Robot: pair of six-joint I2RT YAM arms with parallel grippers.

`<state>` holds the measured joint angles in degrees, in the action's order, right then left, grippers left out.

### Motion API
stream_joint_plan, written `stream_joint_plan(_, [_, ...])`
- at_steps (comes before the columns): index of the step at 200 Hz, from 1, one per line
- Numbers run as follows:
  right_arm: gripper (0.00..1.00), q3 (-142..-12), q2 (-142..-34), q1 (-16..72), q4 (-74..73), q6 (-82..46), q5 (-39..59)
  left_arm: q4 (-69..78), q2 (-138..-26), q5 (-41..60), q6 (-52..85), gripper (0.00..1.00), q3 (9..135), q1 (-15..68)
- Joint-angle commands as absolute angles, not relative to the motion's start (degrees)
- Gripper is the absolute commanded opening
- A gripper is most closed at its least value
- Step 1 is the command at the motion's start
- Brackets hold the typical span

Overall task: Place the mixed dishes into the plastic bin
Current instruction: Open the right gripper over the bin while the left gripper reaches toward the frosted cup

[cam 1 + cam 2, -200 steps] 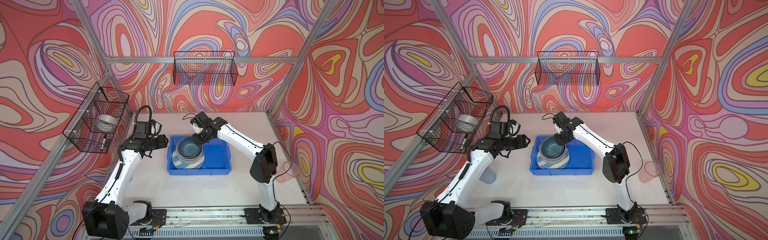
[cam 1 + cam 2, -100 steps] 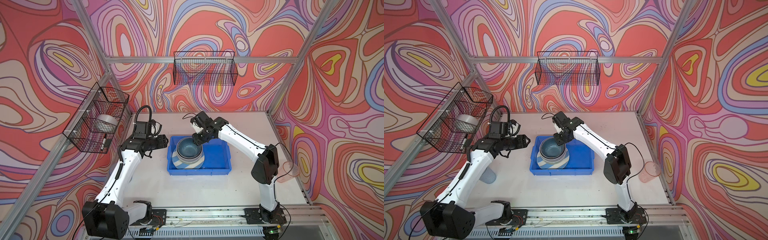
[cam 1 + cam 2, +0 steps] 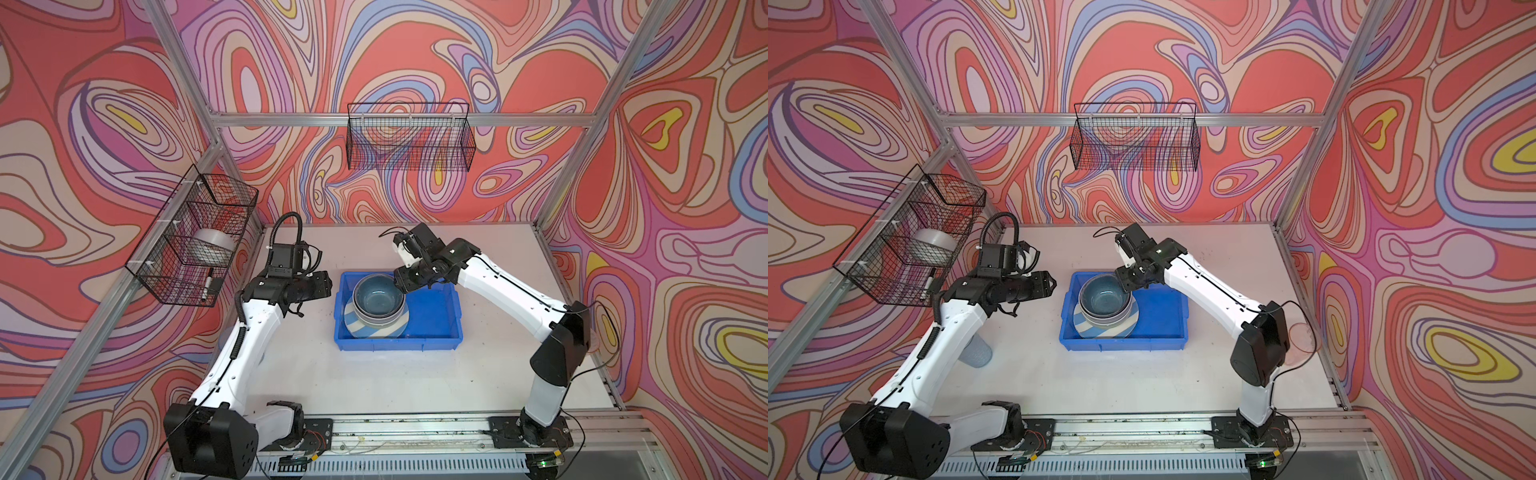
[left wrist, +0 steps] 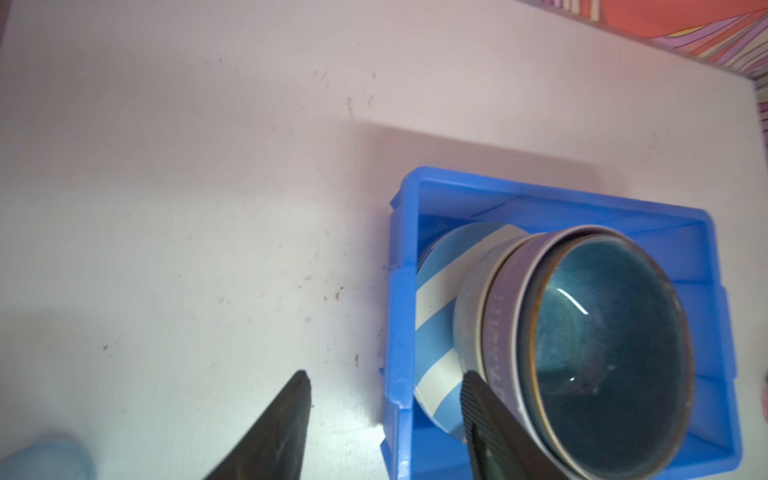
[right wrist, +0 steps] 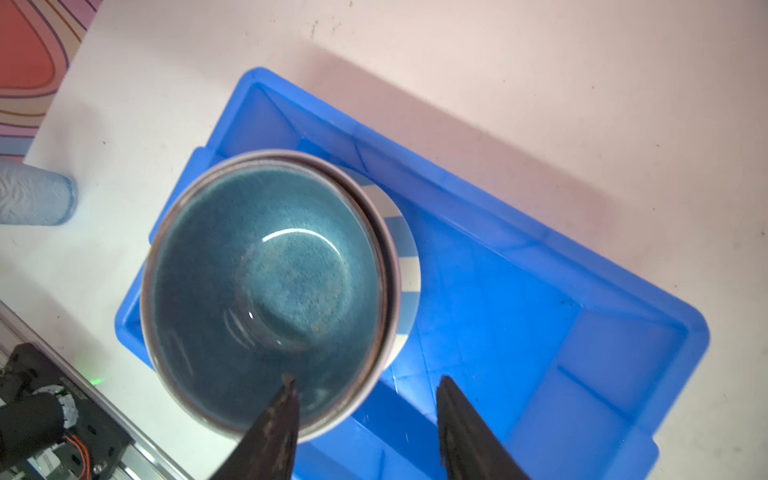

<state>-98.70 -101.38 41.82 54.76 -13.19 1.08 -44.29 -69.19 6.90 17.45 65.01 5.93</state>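
The blue plastic bin (image 3: 434, 312) (image 3: 1163, 318) sits mid-table. At its left end a blue-white striped plate (image 3: 360, 331) (image 4: 440, 282) carries a lilac bowl (image 4: 498, 311) with a teal bowl (image 3: 376, 297) (image 5: 266, 270) nested on top. My right gripper (image 3: 401, 284) (image 5: 365, 380) is open over the teal bowl's far right rim, one finger above the bowl's inside and one outside over the bin floor, holding nothing. Just left of the bin, my left gripper (image 3: 328, 284) (image 4: 385, 374) hangs open and empty. A blue tumbler (image 3: 978, 353) (image 5: 33, 193) stands at the left, a pink tumbler (image 3: 1302, 338) at the right edge.
A black wire basket (image 3: 195, 237) with a white roll hangs on the left wall. Another wire basket (image 3: 409, 141) hangs on the back wall. The bin's right half (image 5: 540, 311) holds nothing. Aluminium frame posts bound the table.
My right gripper's jaws have spread apart at the teal bowl's rim, and the bowl rests in the stack. The left arm has not moved.
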Motion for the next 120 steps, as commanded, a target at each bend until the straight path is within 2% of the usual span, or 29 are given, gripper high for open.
stream_joint_plan(1, [0.59,-93.43,-96.07,42.27,52.12,-14.80,-0.92,-54.99,-66.00,-2.68,19.61,0.61,67.33,5.63])
stream_joint_plan(47, [0.65,-83.81,-91.76,42.03,47.04,-16.08,-0.85,-65.62,-63.39,-14.52,21.13,0.62,71.54,5.60])
stream_joint_plan(74, [0.65,-81.40,-91.36,41.68,45.44,-15.91,-0.25,-65.59,-64.21,-18.08,14.31,0.59,70.64,5.54])
stream_joint_plan(104, [0.65,-79.13,-90.58,40.74,43.18,-15.49,2.20,-67.16,-64.91,-28.95,9.36,0.58,69.06,5.49])
stream_joint_plan(120, [0.65,-78.76,-90.69,40.37,42.74,-15.13,3.11,-67.46,-63.91,-29.49,8.26,0.60,68.10,4.41])
